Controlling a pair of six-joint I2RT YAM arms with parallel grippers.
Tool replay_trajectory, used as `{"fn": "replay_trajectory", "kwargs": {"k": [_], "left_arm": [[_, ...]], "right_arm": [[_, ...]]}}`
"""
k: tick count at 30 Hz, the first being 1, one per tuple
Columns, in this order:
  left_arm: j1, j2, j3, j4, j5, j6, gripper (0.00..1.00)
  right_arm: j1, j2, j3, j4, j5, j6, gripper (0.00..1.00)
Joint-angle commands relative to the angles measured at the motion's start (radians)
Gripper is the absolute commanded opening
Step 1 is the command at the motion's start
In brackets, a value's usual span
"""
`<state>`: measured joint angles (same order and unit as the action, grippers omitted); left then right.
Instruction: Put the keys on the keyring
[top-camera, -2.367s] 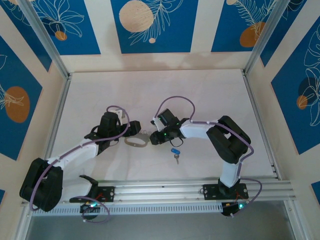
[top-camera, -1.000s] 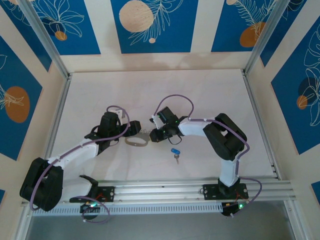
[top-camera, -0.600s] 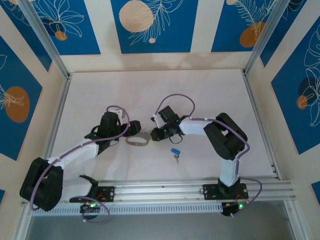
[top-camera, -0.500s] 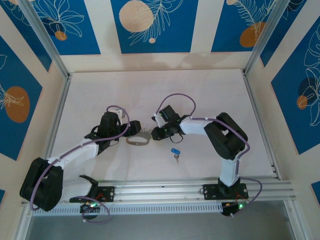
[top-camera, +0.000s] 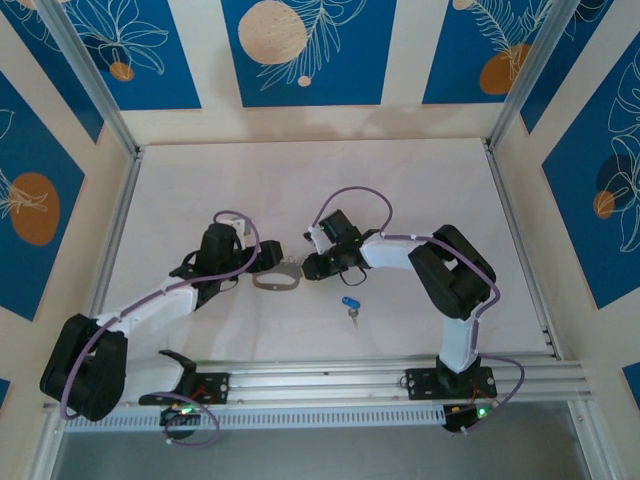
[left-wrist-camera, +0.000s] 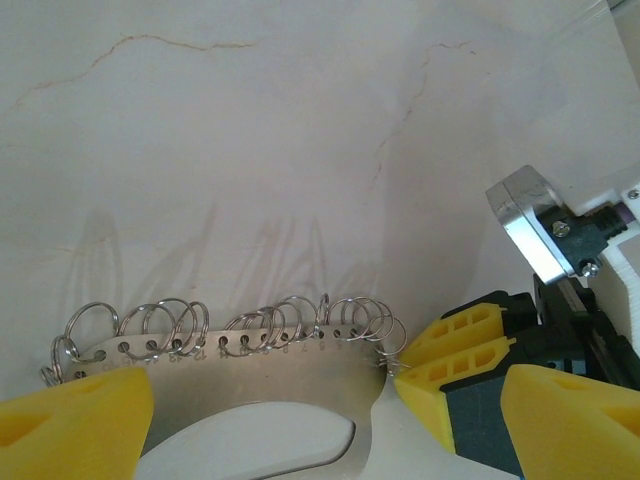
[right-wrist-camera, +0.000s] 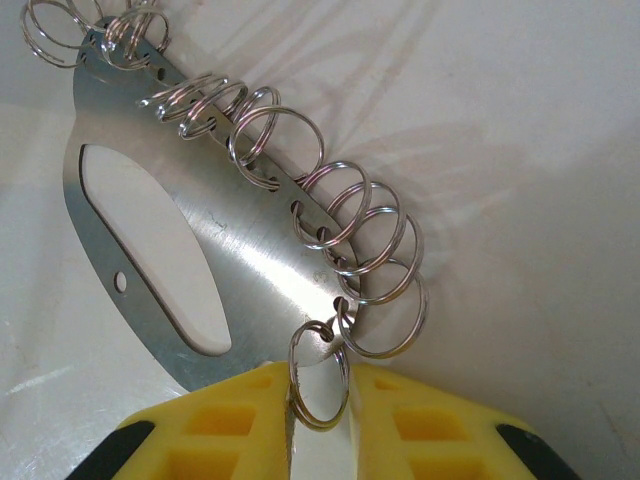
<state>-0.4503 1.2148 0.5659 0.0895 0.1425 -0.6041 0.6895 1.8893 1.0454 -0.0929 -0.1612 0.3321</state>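
**Left tool** (top-camera: 264, 262): low over the pale counter (top-camera: 180, 190), left of centre, at the end of the white left arm. Released, with yellow fingers (left-wrist-camera: 70, 425) spread wide to either side of the keyring. Left finger at the plate's left end; cannot tell whether touching.

**Keyring** (top-camera: 277, 282): flat grey metal plate with an oval cut-out, lying on the counter near centre, between the two tools. Row of small silver split rings threaded through holes along one curved edge, some overlapping. White counter visible through the cut-out.

**Right tool** (top-camera: 307, 268): just right of centre, at the keyring's right end, pointing left toward the left tool. Yellow fingers (right-wrist-camera: 230, 425) drawn close together, clenched on the endmost split ring (right-wrist-camera: 318, 375) at the plate's tip, the ring's sides against both inner faces. Seen from the left wrist as a yellow-and-black block meeting the plate's right tip.

**Key** (top-camera: 350, 303): bright blue head and short silver blade, lying on the counter right of the keyring and nearer the arm bases. Near the right tool, apart from both tools and from the keyring.
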Motion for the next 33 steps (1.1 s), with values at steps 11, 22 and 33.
{"fn": "replay_trajectory", "kwargs": {"k": [11,22,33], "left_arm": [[-0.007,0.011,0.01,0.026,0.019,-0.011,0.9],[-0.006,0.014,0.008,0.03,0.022,-0.014,0.9],[-0.007,0.022,0.009,0.035,0.026,-0.018,0.9]], "right_arm": [[-0.01,-0.031,0.009,-0.002,-0.02,0.003,0.22],[-0.017,-0.038,0.004,-0.004,-0.017,0.003,0.22],[-0.023,-0.047,-0.001,0.0,-0.023,0.003,0.19]]}}
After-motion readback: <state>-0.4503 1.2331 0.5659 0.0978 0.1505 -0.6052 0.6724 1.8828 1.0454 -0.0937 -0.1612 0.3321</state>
